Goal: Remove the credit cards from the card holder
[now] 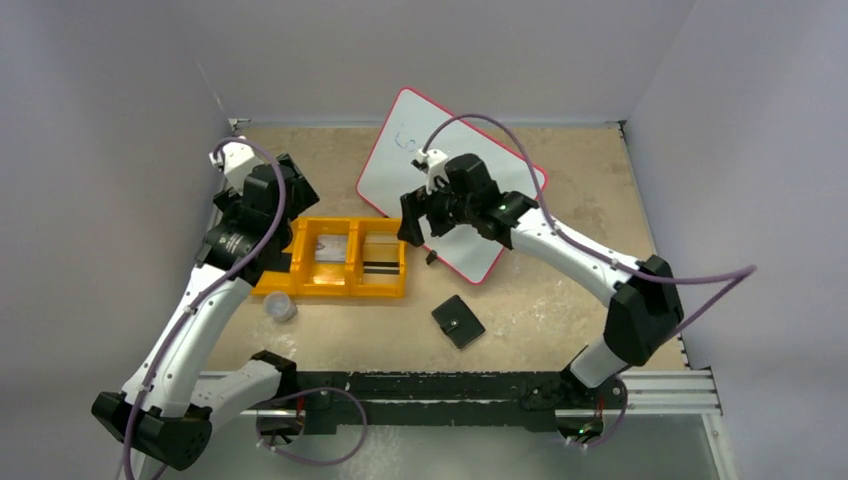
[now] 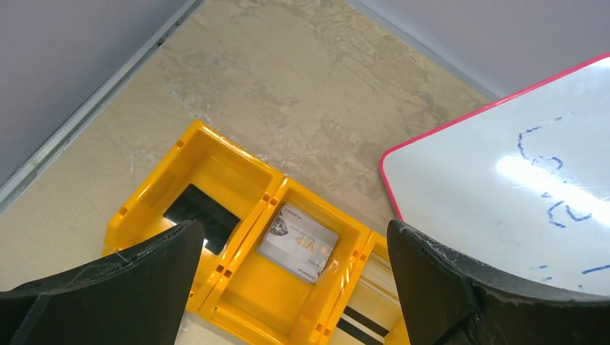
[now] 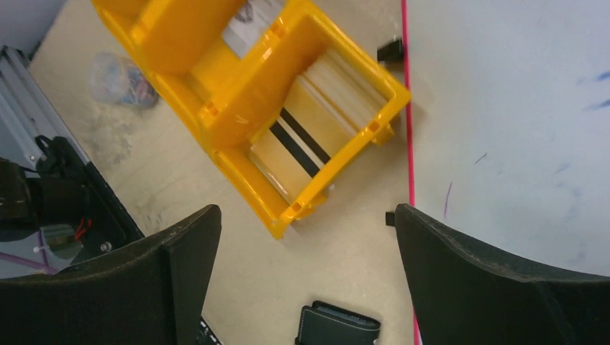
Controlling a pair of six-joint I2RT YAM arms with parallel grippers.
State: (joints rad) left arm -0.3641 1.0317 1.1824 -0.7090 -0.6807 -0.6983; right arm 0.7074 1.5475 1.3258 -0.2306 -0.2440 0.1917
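The card holder (image 1: 458, 321) is a small black wallet lying folded shut on the table, in front of the tray; its top edge also shows in the right wrist view (image 3: 338, 327). Two credit cards lie in the yellow tray (image 1: 300, 283): a silver card (image 2: 298, 242) in the middle compartment and a pale card with dark stripes (image 3: 302, 140) in the right one. My left gripper (image 2: 291, 230) hangs open above the tray's left and middle compartments, holding nothing. Over the table by the tray's back right corner, my right gripper (image 3: 307, 215) stands open and empty.
A flat black rectangle (image 2: 201, 213) lies in the tray's left compartment. A red-edged whiteboard (image 1: 450, 180) lies behind and right of the tray, under the right arm. A small clear cup (image 1: 280, 306) sits in front of the tray's left end. Walls close the back and sides.
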